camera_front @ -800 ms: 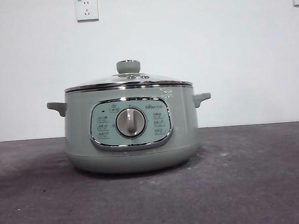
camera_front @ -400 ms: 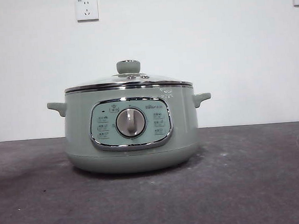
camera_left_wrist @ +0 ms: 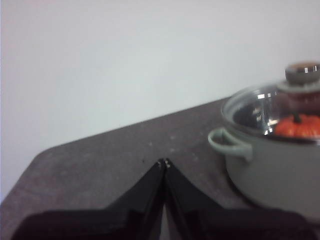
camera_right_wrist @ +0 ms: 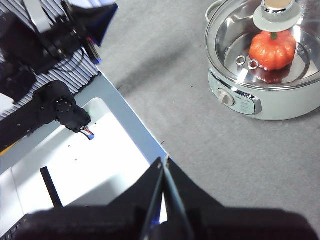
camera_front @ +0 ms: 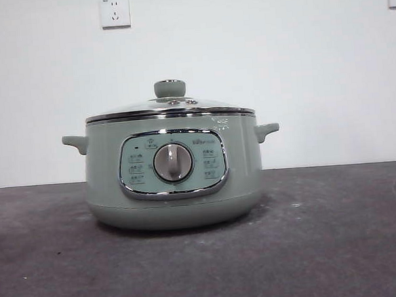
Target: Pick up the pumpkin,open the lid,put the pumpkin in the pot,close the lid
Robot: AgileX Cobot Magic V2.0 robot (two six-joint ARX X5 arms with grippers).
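The pot (camera_front: 173,170) is taken as the landmark. In the front view a stretch of dark grey table (camera_front: 327,248) is seen nearest the camera, bare in front of the pot. The pot stands upright on the table, its panel (camera_front: 172,162) and dial (camera_front: 172,162) facing the camera, with one handle (camera_front: 75,142) on each side. The lid (camera_front: 170,107) is seated flat on the pot's rim, and its knob (camera_front: 170,88) stands at the centre. Behind the pot a white wall (camera_front: 281,68) is seen, with a socket (camera_front: 115,11) above the pot and a second at the upper corner.

The pumpkin (camera_right_wrist: 272,49) is seen through the glass in both wrist views: it lies inside the pot, under the lid, stem up, just below the knob. It is not made out in the front view.

No arm is seen in the front view. The left gripper (camera_left_wrist: 163,163) is held low over the table, well apart from the pot and off to its handle side; its jaws are pressed together at the tips and nothing is held. The right gripper (camera_right_wrist: 163,162) is held high, near the table's edge and well apart from the pot's panel side; its jaws likewise meet at the tips, with nothing between them. Beyond that edge a white surface (camera_right_wrist: 95,165) and black equipment (camera_right_wrist: 45,110) are seen.
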